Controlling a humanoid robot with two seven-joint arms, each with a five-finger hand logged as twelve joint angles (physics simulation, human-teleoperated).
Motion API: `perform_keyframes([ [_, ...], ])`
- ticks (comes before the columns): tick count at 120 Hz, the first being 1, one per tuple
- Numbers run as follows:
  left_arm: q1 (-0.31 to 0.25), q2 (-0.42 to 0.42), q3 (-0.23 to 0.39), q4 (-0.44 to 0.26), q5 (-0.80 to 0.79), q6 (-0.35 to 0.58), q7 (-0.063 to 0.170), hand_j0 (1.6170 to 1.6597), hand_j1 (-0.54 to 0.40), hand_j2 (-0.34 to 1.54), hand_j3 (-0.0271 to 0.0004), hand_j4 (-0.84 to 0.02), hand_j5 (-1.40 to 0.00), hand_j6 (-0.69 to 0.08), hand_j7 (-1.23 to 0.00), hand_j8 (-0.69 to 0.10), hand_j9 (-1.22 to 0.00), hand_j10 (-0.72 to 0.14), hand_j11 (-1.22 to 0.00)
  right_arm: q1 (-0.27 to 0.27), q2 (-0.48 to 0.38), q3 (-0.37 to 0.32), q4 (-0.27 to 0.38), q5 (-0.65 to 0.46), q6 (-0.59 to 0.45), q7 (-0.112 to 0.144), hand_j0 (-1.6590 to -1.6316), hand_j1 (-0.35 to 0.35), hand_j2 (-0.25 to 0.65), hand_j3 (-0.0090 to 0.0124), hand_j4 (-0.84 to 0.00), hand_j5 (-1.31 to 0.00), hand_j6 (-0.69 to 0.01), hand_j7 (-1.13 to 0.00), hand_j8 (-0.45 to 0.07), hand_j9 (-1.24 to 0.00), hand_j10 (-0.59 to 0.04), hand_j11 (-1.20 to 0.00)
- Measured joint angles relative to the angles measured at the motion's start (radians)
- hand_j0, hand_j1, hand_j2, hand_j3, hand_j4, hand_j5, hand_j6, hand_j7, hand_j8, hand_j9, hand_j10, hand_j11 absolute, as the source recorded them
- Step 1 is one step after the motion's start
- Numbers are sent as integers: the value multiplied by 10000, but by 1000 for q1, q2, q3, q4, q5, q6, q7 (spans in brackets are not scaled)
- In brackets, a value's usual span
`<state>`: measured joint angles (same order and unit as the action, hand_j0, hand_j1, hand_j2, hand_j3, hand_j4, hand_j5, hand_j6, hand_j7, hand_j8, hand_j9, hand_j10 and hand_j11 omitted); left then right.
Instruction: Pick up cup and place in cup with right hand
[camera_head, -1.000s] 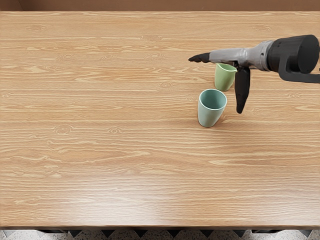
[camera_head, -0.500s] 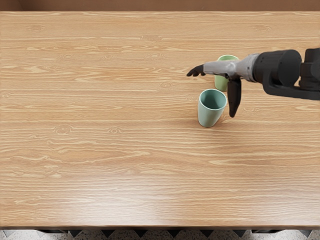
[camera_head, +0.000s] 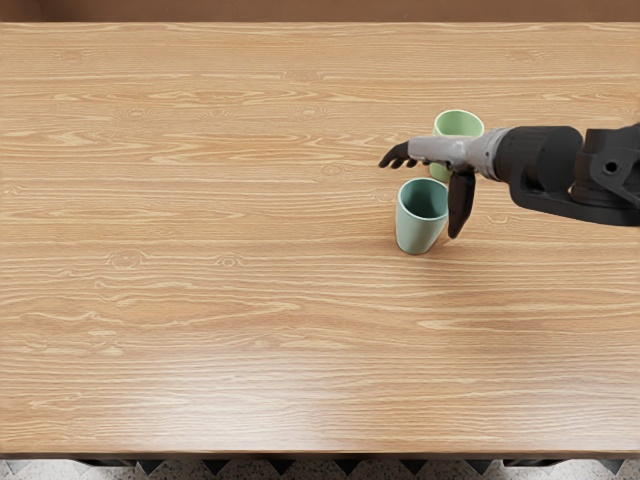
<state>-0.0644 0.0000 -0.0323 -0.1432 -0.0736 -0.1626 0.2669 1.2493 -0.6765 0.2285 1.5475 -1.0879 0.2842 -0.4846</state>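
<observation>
Blue-green, the nearer cup (camera_head: 417, 233) stands upright on the wooden table (camera_head: 200, 330), unmoved since the earlier frames. Behind it is the green cup (camera_head: 459, 121), its rim now showing more fully above the right hand (camera_head: 440, 151). That hand has come nearer the blue-green cup, its fingers (camera_head: 396, 154) loosely extended and curving down, thumb (camera_head: 460, 205) well spread beside the cup's right side, grasping nothing; whether it touches is unclear.
</observation>
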Motion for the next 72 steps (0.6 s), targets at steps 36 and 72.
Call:
perform_keyframes([
  [36, 0, 0, 0, 0, 0, 0, 0, 16581, 3491, 0, 0, -3, 0, -3, 0, -3, 0, -2, 0, -36, 28, -4, -40, -11, -41, 2, -16581, -1259, -356, 0, -1906, -2437, -1922, -2432, -1911, -2436, -1898, -2435],
  [72, 0, 0, 0, 0, 0, 0, 0, 16581, 3491, 0, 0, -3, 0, -3, 0, -3, 0, -2, 0, -52, 85, -16, -95, -36, -60, 3, -16581, -811, -429, 0, -2278, -2923, -2294, -2918, -2283, -2922, -2271, -2920],
])
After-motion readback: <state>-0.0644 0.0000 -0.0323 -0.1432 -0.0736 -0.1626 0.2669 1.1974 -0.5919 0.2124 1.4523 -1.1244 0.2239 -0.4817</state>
